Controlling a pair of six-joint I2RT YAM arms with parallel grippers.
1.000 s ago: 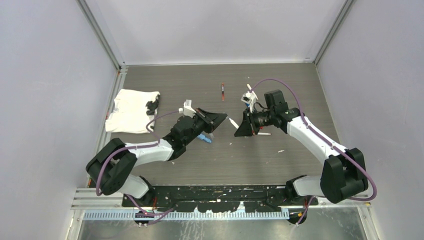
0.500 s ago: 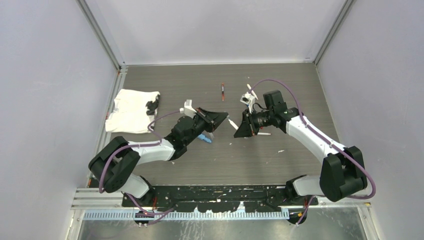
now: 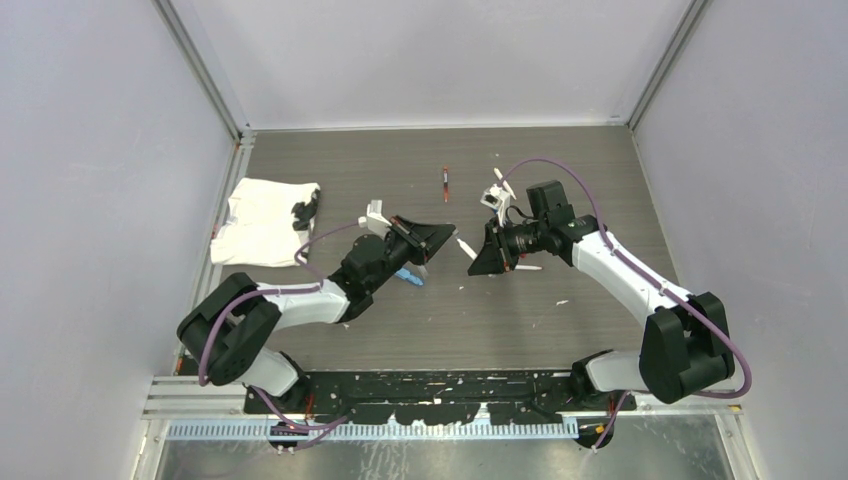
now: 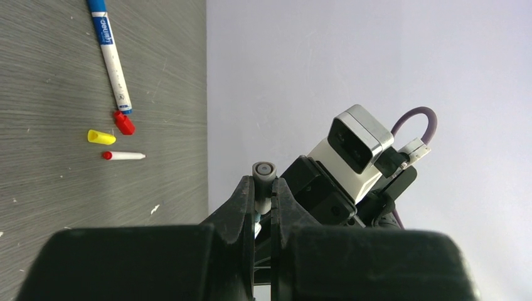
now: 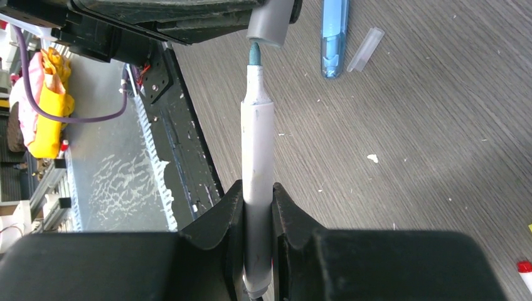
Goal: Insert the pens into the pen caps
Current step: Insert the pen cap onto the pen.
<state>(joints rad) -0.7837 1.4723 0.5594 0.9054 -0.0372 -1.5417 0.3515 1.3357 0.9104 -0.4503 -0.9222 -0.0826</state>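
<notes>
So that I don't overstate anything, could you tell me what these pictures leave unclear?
- Right wrist view: whether the pen tip has entered the grey cap; the cap's rim hides it.
- Top view: that cap, hidden in the left gripper.
- Top view: the dark item on the white cloth, too small to name.

white pen (image 5: 257,150) tip at grey cap (image 5: 271,24)

cloth (image 3: 262,222): lay on the desk (image 3: 330,160), far left.
left claw (image 4: 263,188): faced the right claw (image 5: 257,191) mid-desk.
held pen (image 5: 257,144): sat in the right claw, tip at the cap (image 5: 271,24) in the left claw.
lone pen (image 3: 445,184): lay behind both claws.
</notes>
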